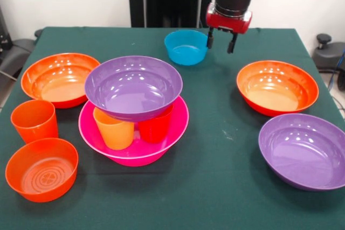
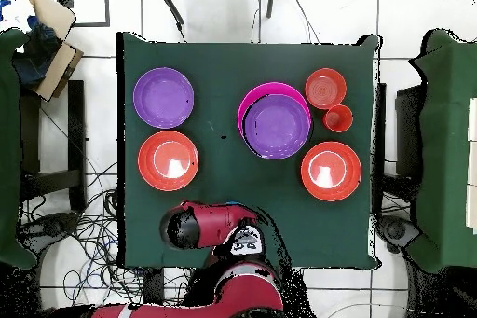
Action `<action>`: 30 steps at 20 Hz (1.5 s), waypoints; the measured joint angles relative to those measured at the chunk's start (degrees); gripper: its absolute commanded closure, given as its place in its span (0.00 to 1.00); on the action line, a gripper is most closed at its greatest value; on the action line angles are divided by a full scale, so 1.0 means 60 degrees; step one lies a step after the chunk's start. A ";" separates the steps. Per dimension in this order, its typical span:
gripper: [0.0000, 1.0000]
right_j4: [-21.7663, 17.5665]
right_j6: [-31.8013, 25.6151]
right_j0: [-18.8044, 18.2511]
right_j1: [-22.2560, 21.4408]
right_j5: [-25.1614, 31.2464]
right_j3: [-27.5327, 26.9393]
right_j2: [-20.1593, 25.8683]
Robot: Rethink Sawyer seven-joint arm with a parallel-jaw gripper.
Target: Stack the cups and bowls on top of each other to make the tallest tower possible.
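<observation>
Nearest us in the front view: small orange bowl [image 1: 41,168], red-orange cup [image 1: 34,120] behind it. Tower [image 1: 133,109] so far = pink bowl [image 1: 108,144] w/ orange cup [image 1: 114,128] + red cup [image 1: 155,126] inside, purple bowl [image 1: 133,86] perched on them. End effector [image 1: 221,41] hangs empty, fingers apart, just beside blue bowl [image 1: 186,47]. We judge the bowls light, stiff, slick; pinch at the rim. Overhead view: arm hides the blue bowl; second purple bowl [image 2: 164,98] and wide orange bowl [image 2: 168,160] sit apart on the green surface [image 2: 224,72].
</observation>
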 measured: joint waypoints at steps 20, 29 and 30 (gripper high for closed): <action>0.00 -0.0164 0.0000 0.0067 0.0007 0.0000 0.0004 -0.1079; 0.00 -0.0170 0.0000 -0.0245 0.0061 0.0000 0.0003 -0.0853; 0.00 -0.0170 0.0000 -0.0252 0.0064 0.0000 0.0003 -0.0831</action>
